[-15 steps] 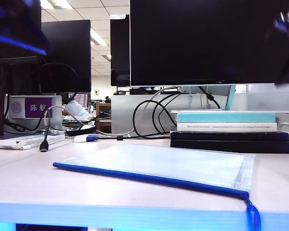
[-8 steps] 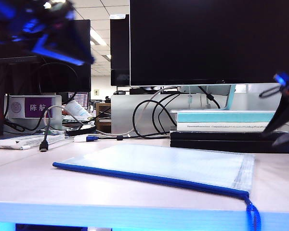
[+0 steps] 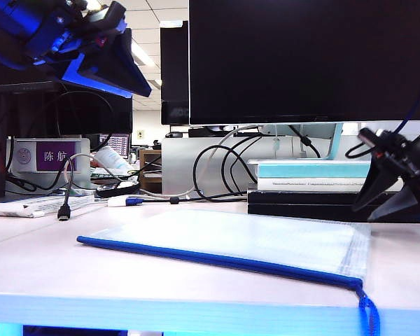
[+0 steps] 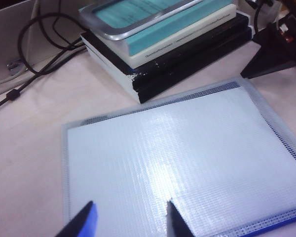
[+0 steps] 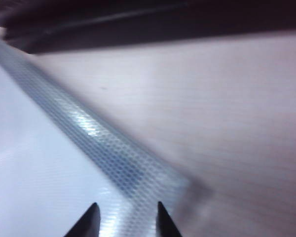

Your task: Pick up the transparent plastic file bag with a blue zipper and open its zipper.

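The transparent plastic file bag is seen lying flat on the pale table, its long axis running across the exterior view from left to right and slightly toward the camera. The blue zipper is carried along the near long edge, and its looped cord pull is hung over the table's front edge at the right end. Behind the bag, stacked books are set below a dark monitor.

The left gripper is held high at the upper left of the exterior view, above the bag and clear of it; its jaws are parted, nothing between them. The right gripper is poised low at the bag's right short edge, near the far corner, with its fingers moderately spread and empty. Contact with the mesh border cannot be determined.
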